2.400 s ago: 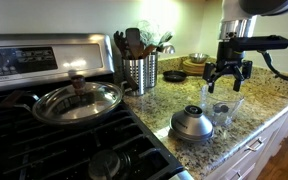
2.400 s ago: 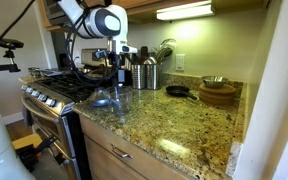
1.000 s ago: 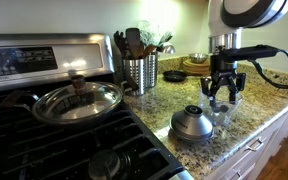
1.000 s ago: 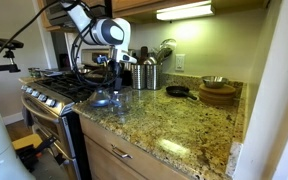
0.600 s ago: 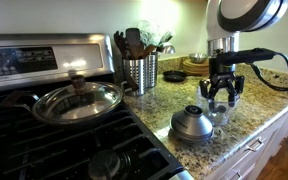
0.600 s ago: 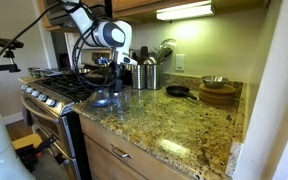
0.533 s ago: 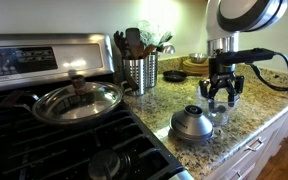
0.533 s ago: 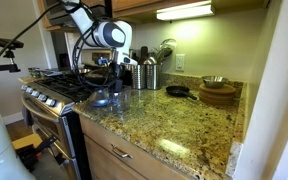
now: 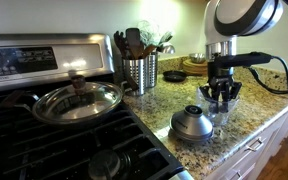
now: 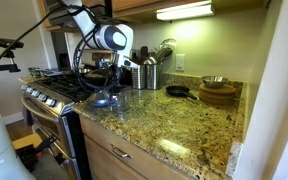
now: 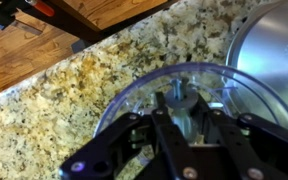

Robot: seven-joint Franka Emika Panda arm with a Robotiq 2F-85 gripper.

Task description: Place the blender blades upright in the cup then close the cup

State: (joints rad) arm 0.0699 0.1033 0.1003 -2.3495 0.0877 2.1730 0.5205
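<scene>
Claw: It hangs slightly tilted over the cup with its fingers dipped inside the rim. In the wrist view two dark fingers sit on either side of a grey hub, with a little gap showing. I can't tell whether they are pinching it.
Cup: It stands upright and open on the granite table, right of the stove and close to the near edge.
Blender blades: They are inside the cup, about its middle. Only a grey stub shows clearly and the cutting wings are blurred, so I can't say whether they are upright or tipped.
Dome lid: This silvery lid rests on the table just left of the cup, not on it.
How the blades will handle: I'd guess they are small, stiff and dense for their size, with sharp wings and a smooth hub. The central hub looks like the place to grip. The wings would likely twist out of a pinch.
How the cup will handle: It is probably light, thin plastic. A finger nudging the wall could slide or tip it on the polished stone, so I'd keep to the centre.
How the lid will handle: It is rounded, shiny metal and likely slippery. The knob on top seems the surest hold.
Stage: The blades are not yet settled and closing has begun.
</scene>
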